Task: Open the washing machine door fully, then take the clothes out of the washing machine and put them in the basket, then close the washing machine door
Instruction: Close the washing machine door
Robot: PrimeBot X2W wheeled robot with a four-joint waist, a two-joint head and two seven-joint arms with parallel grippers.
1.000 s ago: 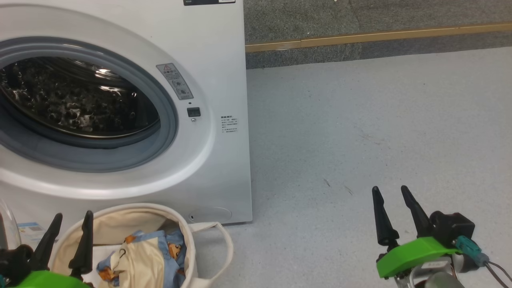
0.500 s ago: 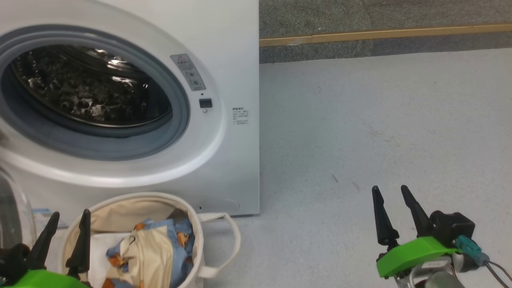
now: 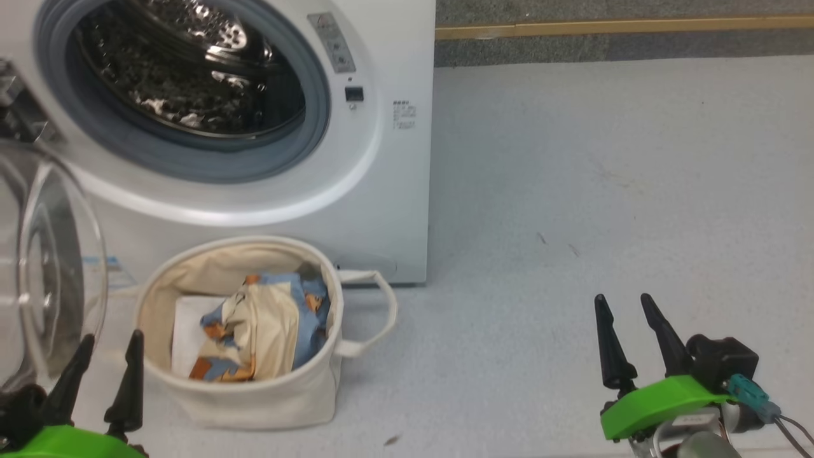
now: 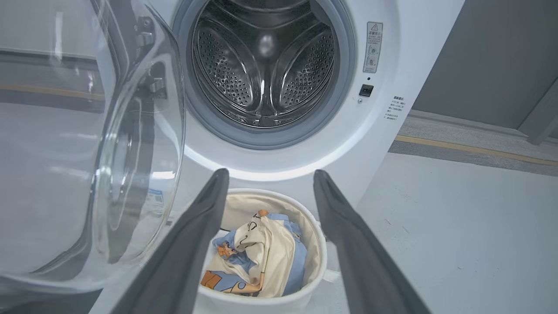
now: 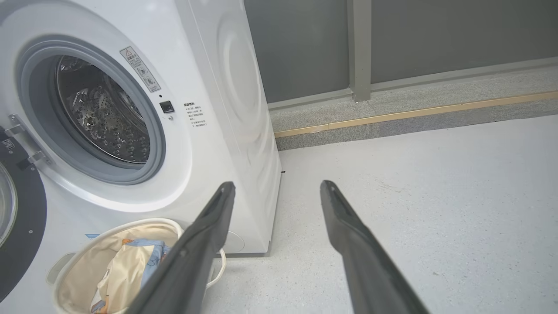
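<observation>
Both the left hand (image 3: 112, 337) and the right hand (image 3: 622, 299) have fingers spread and are empty. The door (image 3: 57, 254) stands open just left of the left hand. It is likely rigid, hinged and fairly heavy, and the glass dome is probably slippery, so push at the rim. The clothes (image 3: 261, 324) lie in the basket (image 3: 254, 401) just ahead of the left hand.

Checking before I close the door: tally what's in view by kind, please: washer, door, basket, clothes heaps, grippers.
washing machine: 1
washing machine door: 1
basket: 1
heap of clothes: 1
grippers: 2 (left gripper, right gripper)
Total: 6
</observation>
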